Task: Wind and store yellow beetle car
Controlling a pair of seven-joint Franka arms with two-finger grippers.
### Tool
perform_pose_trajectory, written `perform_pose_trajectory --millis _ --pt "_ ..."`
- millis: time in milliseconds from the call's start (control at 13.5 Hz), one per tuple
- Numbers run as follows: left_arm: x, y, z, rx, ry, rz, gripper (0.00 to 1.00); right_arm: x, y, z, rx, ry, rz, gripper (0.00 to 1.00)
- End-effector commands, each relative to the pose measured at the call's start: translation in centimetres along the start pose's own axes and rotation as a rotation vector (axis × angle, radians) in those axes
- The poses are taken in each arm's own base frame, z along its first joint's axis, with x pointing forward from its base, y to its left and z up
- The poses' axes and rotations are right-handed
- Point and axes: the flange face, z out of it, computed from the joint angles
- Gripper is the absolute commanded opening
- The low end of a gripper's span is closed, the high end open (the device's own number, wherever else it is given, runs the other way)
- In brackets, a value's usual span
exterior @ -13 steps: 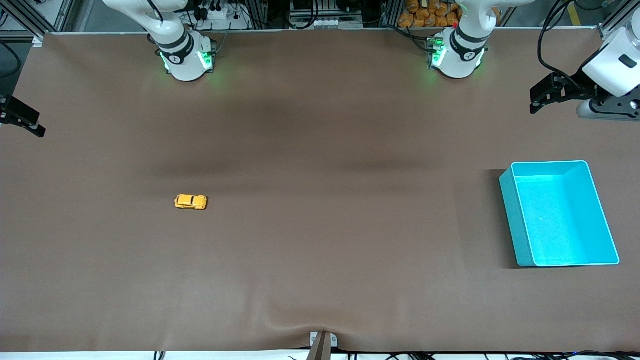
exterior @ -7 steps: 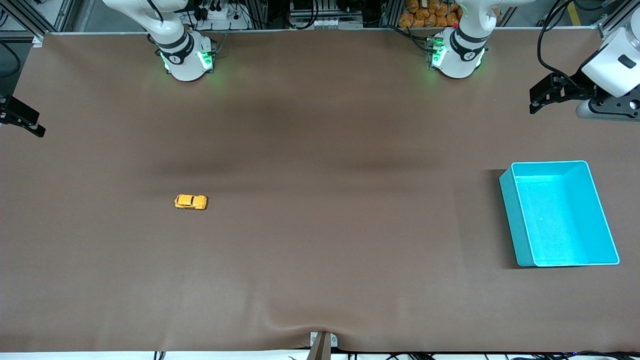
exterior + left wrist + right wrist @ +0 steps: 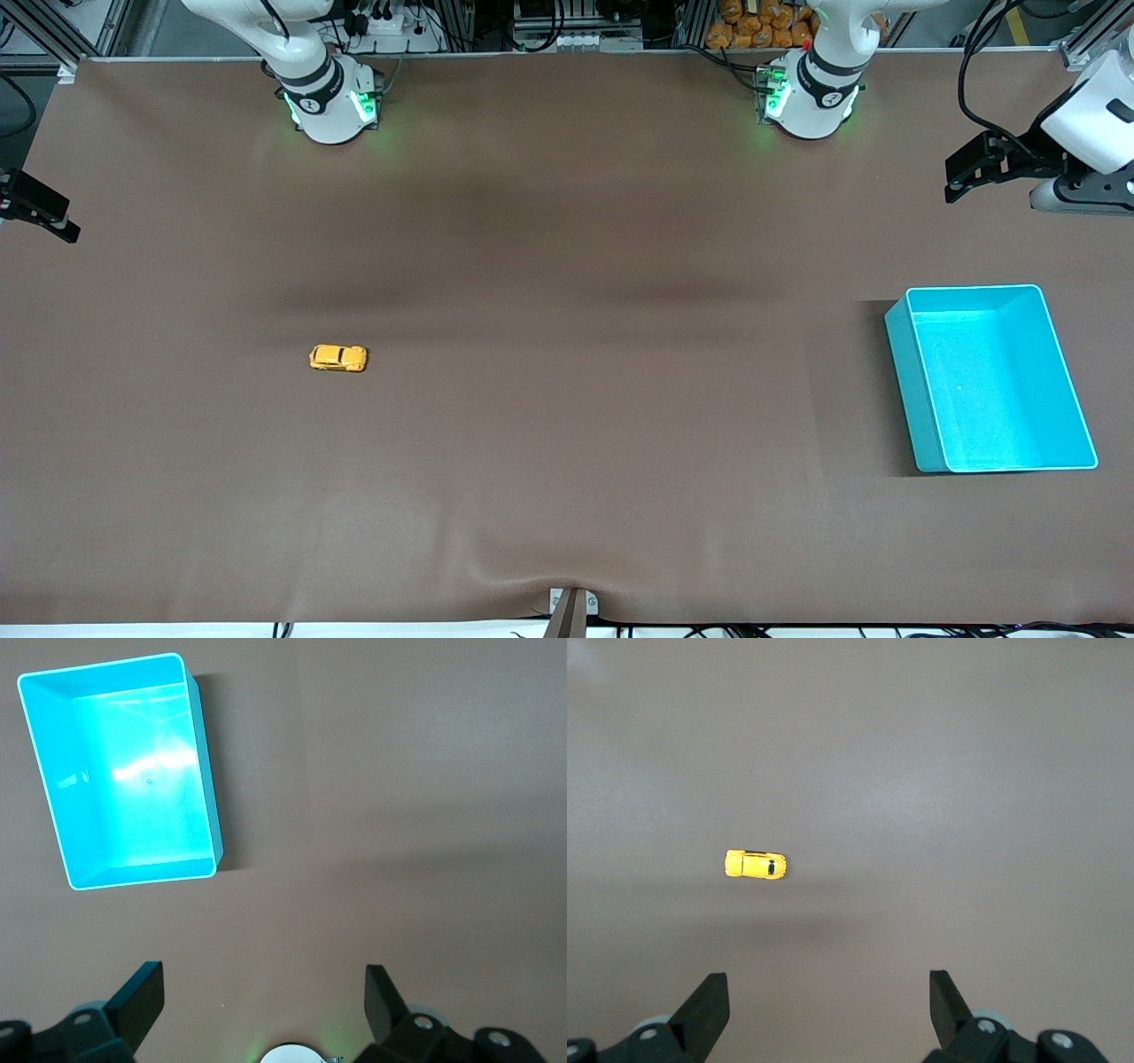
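Right hand (image 3: 824,1014) wide open, empty, high over tabletop (image 3: 567,461); yellow beetle car (image 3: 337,358) lies below it toward right arm's end, long axis along the table. Left hand (image 3: 261,1010) also wide, waiting above turquoise bin (image 3: 53,815).

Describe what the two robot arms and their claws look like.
Both arms are glossy white with black joint rings, their bases lit green. The left claw is black with angular fingers, fed by a looping black cable. The right claw shows matching dark wedge-shaped fingers.
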Motion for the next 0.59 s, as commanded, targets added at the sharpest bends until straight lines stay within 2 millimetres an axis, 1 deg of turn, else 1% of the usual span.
perform_pose_trajectory --millis 0,149,297,520 --pt "0.22 0.14 -0.39 -0.014 0.008 -0.018 1.0 0.04 0.38 -0.32 0.006 -0.001 0.014 1.0" --pt "0.26 1.13 -0.42 -0.014 0.01 -0.013 1.0 0.03 0.46 -0.39 0.006 0.0 0.014 1.0" --pt "0.47 0.98 -0.1 -0.017 0.003 -0.034 1.0 0.05 0.46 -0.4 0.006 0.002 0.014 1.0" --pt "0.49 0.14 -0.08 -0.016 0.003 -0.048 1.0 0.06 0.38 -0.4 0.006 0.002 0.012 1.0"
